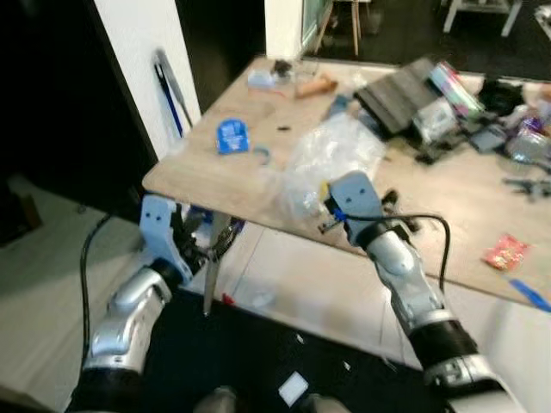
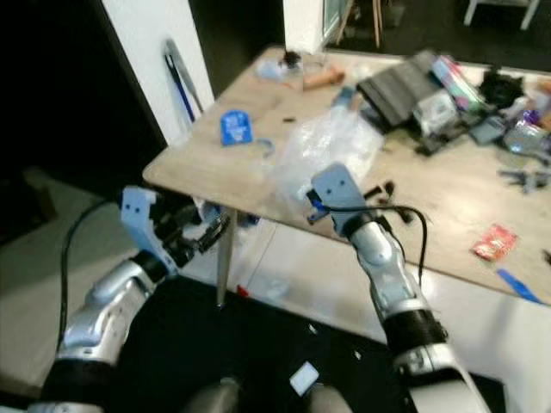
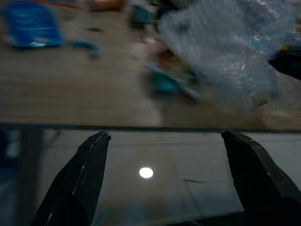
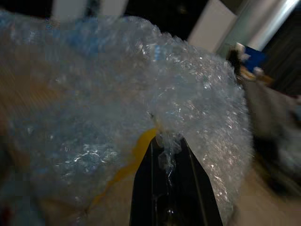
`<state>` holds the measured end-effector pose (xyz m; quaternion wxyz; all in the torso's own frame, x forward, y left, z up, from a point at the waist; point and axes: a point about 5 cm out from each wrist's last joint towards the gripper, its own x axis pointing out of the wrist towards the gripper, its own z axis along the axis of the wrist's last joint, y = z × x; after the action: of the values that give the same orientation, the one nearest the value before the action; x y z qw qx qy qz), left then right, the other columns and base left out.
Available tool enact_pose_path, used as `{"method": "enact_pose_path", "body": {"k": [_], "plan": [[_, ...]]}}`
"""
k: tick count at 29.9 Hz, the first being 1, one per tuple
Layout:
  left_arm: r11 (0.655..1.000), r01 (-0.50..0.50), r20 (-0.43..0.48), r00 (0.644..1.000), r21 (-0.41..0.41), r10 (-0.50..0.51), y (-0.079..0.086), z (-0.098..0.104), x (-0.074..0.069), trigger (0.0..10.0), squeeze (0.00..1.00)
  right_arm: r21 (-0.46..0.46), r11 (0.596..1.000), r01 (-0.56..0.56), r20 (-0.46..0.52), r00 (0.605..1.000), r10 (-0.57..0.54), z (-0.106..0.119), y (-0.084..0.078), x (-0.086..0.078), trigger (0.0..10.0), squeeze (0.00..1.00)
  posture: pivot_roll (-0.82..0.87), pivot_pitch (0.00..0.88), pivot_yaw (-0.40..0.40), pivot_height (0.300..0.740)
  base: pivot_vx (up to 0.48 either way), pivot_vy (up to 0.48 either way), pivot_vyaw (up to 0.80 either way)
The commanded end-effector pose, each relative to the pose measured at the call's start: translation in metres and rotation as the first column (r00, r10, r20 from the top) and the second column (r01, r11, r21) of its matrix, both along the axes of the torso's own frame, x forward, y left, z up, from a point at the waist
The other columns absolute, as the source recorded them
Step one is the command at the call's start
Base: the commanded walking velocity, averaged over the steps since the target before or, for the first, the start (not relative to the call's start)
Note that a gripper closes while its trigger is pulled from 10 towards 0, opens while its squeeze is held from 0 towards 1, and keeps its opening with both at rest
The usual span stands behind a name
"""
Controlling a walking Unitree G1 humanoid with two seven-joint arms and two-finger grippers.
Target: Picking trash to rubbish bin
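A crumpled sheet of clear bubble wrap [image 1: 331, 155] lies on the wooden table [image 1: 232, 185] near its front edge. My right gripper [image 4: 165, 153] is shut on the near edge of the bubble wrap [image 4: 117, 103], the plastic pinched between the black fingers [image 4: 146, 188]. The right arm reaches over the table's front edge [image 2: 344, 206]. My left gripper [image 3: 164, 141] stands open below and before the table's front left corner, nothing between its fingers [image 3: 89, 174]; it also shows in the head view [image 1: 202, 241].
A blue packet [image 1: 231, 135], a red wrapper [image 1: 504, 251], a dark slatted box [image 1: 405, 90] and several small items lie on the table. A table leg [image 1: 211, 267] stands by my left gripper. A white wall edge [image 1: 142, 52] is on the left. Paper scraps [image 1: 293, 389] dot the floor.
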<state>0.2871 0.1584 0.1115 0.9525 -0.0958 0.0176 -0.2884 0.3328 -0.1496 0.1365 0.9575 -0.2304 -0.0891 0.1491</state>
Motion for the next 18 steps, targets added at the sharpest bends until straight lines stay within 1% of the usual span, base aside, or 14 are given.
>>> {"method": "enact_pose_path", "body": {"k": [1,2,4,5,6,7,8,9,10,11,13,16,17,18], "plan": [[1.000,0.002,-0.013,1.000,0.019,-0.002,0.001,-0.003,-0.001,10.0,0.00,-0.008,1.000,-0.004,0.003,1.000,0.004,-0.003,0.003,-0.002,10.0,0.00,-0.13,0.000,0.014,0.740,-0.442,0.000,0.00],[1.000,0.002,-0.013,1.000,0.019,-0.002,0.001,-0.003,-0.001,10.0,0.00,-0.008,1.000,-0.004,0.003,1.000,0.004,-0.003,0.003,-0.002,10.0,0.00,-0.13,0.000,0.014,0.740,-0.442,0.000,0.00],[1.000,-0.003,-0.011,1.000,0.016,0.003,0.001,-0.002,0.000,10.0,0.00,-0.066,0.996,0.052,0.093,0.995,-0.046,0.006,-0.002,-0.001,10.0,0.00,-0.13,0.000,0.014,0.740,-0.416,0.000,0.00],[1.000,-0.003,-0.011,1.000,0.016,0.003,0.001,-0.002,0.000,10.0,0.00,-0.066,0.996,0.052,0.093,0.995,-0.046,0.006,-0.002,-0.001,10.0,0.00,-0.13,0.000,0.014,0.740,-0.394,0.000,0.00],[1.000,-0.009,-0.010,1.000,0.013,0.009,0.001,-0.002,0.000,10.0,0.00,-0.129,0.989,0.076,0.158,0.986,-0.055,0.014,-0.004,0.000,10.0,0.00,-0.13,0.000,0.013,0.740,-0.244,0.000,0.00],[1.000,-0.012,-0.009,1.000,0.011,0.012,0.001,-0.002,0.000,10.0,0.00,-0.210,0.972,0.109,0.238,0.970,-0.058,0.024,-0.006,0.001,10.0,0.00,-0.13,0.000,0.014,0.740,0.000,0.000,0.00],[1.000,-0.014,-0.008,1.000,0.011,0.014,0.002,-0.002,0.000,10.0,0.00,-0.263,0.954,0.145,0.312,0.948,-0.058,0.036,-0.007,0.002,10.0,0.00,-0.13,0.000,0.014,0.740,0.000,0.000,0.00],[1.000,-0.015,-0.007,1.000,0.012,0.015,0.002,-0.002,0.000,10.0,0.00,-0.290,0.942,0.168,0.356,0.933,-0.056,0.044,-0.008,0.003,10.0,0.00,-0.13,0.000,0.014,0.740,0.000,0.000,0.00],[1.000,-0.014,-0.006,1.000,0.012,0.014,0.002,-0.002,0.000,10.0,0.00,-0.325,0.920,0.217,0.453,0.890,-0.050,0.065,-0.010,0.005,10.0,0.00,-0.14,0.000,0.016,0.740,0.000,0.000,0.00],[1.000,-0.014,-0.005,1.000,0.012,0.014,0.001,-0.002,0.001,10.0,0.00,-0.331,0.916,0.227,0.473,0.880,-0.047,0.069,-0.011,0.005,10.0,0.00,-0.14,0.000,0.016,0.740,0.000,0.000,0.00],[1.000,-0.013,-0.005,1.000,0.011,0.013,0.001,-0.002,0.001,10.0,0.00,-0.363,0.896,0.256,0.567,0.823,-0.005,0.093,-0.007,0.003,10.0,0.00,-0.14,0.000,0.017,0.740,0.000,0.000,0.00],[1.000,-0.012,-0.004,1.000,0.011,0.012,0.001,-0.002,0.001,10.0,0.00,-0.355,0.902,0.246,0.590,0.807,0.012,0.103,-0.001,0.002,10.0,0.00,-0.14,0.000,0.016,0.740,0.000,0.000,0.00],[1.000,-0.012,-0.003,1.000,0.010,0.012,0.001,-0.001,0.002,10.0,0.00,-0.349,0.908,0.233,0.600,0.799,0.026,0.107,0.003,0.000,10.0,0.00,-0.14,0.000,0.015,0.740,0.000,0.000,0.00],[1.000,-0.012,-0.003,1.000,0.010,0.012,0.001,-0.001,0.002,10.0,0.00,-0.349,0.908,0.233,0.600,0.799,0.026,0.107,0.003,0.000,10.0,0.00,-0.14,0.000,0.015,0.740,0.000,0.000,0.00]]}}
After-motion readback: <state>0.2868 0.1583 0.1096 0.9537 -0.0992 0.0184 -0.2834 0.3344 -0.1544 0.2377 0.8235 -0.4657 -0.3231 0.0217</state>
